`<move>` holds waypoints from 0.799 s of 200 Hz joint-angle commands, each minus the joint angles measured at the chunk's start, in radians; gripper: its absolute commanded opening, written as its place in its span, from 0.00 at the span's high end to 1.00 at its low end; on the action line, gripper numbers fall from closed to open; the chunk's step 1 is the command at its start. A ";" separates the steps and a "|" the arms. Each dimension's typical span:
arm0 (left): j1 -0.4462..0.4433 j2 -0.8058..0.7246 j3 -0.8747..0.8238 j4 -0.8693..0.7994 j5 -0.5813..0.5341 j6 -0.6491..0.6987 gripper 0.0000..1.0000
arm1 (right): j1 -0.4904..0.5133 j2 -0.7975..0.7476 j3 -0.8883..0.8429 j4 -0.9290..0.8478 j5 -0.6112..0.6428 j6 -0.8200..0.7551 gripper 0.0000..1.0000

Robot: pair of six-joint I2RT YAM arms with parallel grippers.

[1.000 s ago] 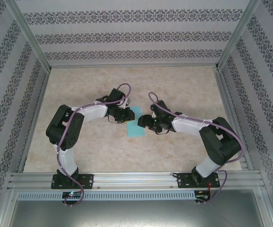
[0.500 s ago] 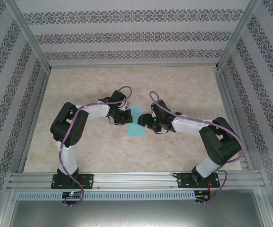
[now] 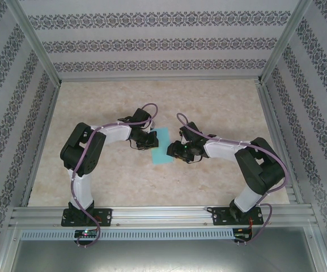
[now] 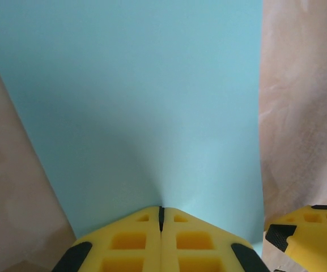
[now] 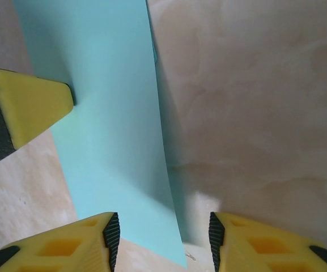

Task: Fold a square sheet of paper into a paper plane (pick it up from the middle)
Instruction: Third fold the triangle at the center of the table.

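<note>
Left wrist, turquoise paper (image 4: pixel 152 102), smooth (perhaps folded)

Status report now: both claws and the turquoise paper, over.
Left claw shut on middle of turquoise paper. Right claw open over the paper's corner. Claws close together.

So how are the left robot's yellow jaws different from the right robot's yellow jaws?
The left gripper has its jaws shut tight; the right gripper has its jaws apart. The left gripper pinches the middle of the thin turquoise sheet of paper; the right gripper only straddles an edge, not squeezing it. Both have yellow jaws, and both are at the same paper.
</note>
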 commanded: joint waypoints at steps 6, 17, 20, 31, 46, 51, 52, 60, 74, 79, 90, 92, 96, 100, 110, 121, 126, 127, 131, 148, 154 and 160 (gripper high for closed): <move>0.000 0.032 -0.040 -0.057 -0.067 0.009 0.94 | -0.003 0.022 0.034 -0.022 -0.028 -0.021 0.54; 0.000 0.032 -0.039 -0.056 -0.068 0.007 0.94 | 0.000 0.029 0.038 -0.023 -0.035 -0.022 0.56; -0.001 0.034 -0.040 -0.055 -0.067 0.007 0.94 | 0.000 0.032 0.040 -0.022 -0.037 -0.022 0.56; -0.001 0.035 -0.040 -0.058 -0.065 0.007 0.94 | 0.006 0.036 0.042 -0.020 -0.043 -0.022 0.57; 0.000 0.039 -0.041 -0.057 -0.065 0.005 0.94 | 0.011 0.043 0.045 -0.020 -0.052 -0.024 0.59; 0.000 0.038 -0.040 -0.057 -0.062 0.005 0.94 | 0.012 0.045 0.047 -0.020 -0.055 -0.024 0.59; 0.000 0.039 -0.040 -0.057 -0.062 0.005 0.94 | 0.012 0.046 0.048 -0.020 -0.055 -0.024 0.59; 0.000 0.040 -0.041 -0.056 -0.062 0.005 0.94 | 0.014 0.047 0.048 -0.018 -0.062 -0.023 0.60; 0.000 0.040 -0.041 -0.055 -0.062 0.005 0.94 | 0.015 0.048 0.045 -0.004 -0.076 -0.017 0.61; 0.000 0.040 -0.041 -0.056 -0.062 0.004 0.94 | 0.016 0.047 0.042 -0.002 -0.080 -0.013 0.62; 0.000 0.042 -0.040 -0.055 -0.063 0.005 0.94 | 0.017 0.043 0.038 0.008 -0.086 -0.006 0.63; 0.000 0.043 -0.040 -0.055 -0.063 0.005 0.94 | 0.018 0.042 0.036 0.010 -0.087 -0.005 0.63; 0.000 0.042 -0.041 -0.055 -0.062 0.004 0.94 | 0.019 0.040 0.033 0.015 -0.089 -0.001 0.64; 0.000 0.041 -0.041 -0.055 -0.062 0.004 0.94 | 0.019 0.037 0.030 0.021 -0.091 0.003 0.64; 0.000 0.043 -0.041 -0.055 -0.062 0.005 0.94 | 0.018 0.029 0.016 0.039 -0.099 0.017 0.65; 0.000 0.043 -0.042 -0.054 -0.062 0.004 0.94 | 0.017 0.024 0.005 0.060 -0.104 0.035 0.67; 0.000 0.042 -0.042 -0.054 -0.061 0.005 0.94 | 0.017 0.023 0.001 0.067 -0.105 0.043 0.69; 0.000 0.042 -0.042 -0.054 -0.061 0.005 0.94 | 0.017 0.022 -0.001 0.068 -0.106 0.044 0.69; 0.000 0.042 -0.042 -0.054 -0.062 0.005 0.94 | 0.017 0.018 -0.005 0.074 -0.106 0.050 0.70; 0.000 0.042 -0.043 -0.054 -0.060 0.005 0.94 | 0.017 0.006 -0.024 0.099 -0.102 0.081 0.72; 0.000 0.041 -0.046 -0.053 -0.060 0.006 0.94 | 0.017 0.001 -0.029 0.100 -0.096 0.089 0.73; 0.000 0.042 -0.045 -0.052 -0.060 0.006 0.94 | 0.018 -0.003 -0.034 0.101 -0.091 0.097 0.73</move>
